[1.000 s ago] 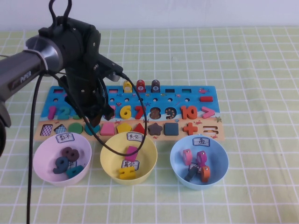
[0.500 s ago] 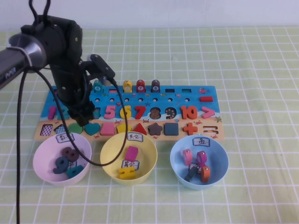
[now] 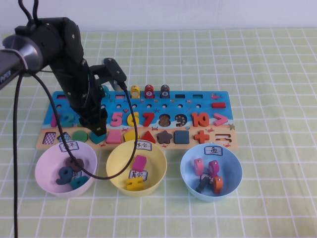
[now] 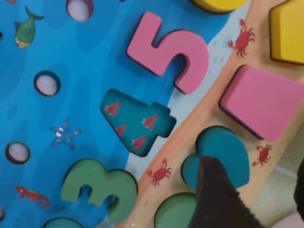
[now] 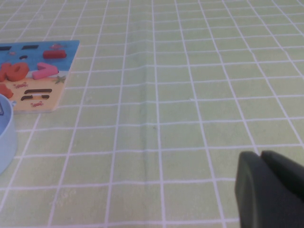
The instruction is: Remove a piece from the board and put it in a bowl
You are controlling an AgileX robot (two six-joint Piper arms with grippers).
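The board [image 3: 198, 102] lies across the middle of the table. The dark-teal heart piece [image 3: 95, 139] sits in its slot on the tan strip, partly hidden by my left gripper [image 3: 97, 130]. In the left wrist view the heart [image 4: 223, 149] lies between the open fingers; one dark fingertip [image 4: 211, 190] overlaps its edge, and the other shows only at the frame's edge. The pale-yellow bowl [image 3: 159, 154] stands in front of the board and holds a pink and a yellow piece. My right gripper [image 5: 261, 159] is shut and empty over bare cloth, off the board's right end.
A lilac-pink bowl [image 3: 42, 161] and a light-blue bowl [image 3: 236, 163] flank the yellow one. A green disc [image 3: 79, 135] and a pink square [image 3: 114, 137] sit on either side of the heart. The left arm's black cable hangs over the yellow bowl.
My left arm has barely shifted, but its gripper has turned. The gripper now stands over the heart on the tan strip. The pieces have not moved.
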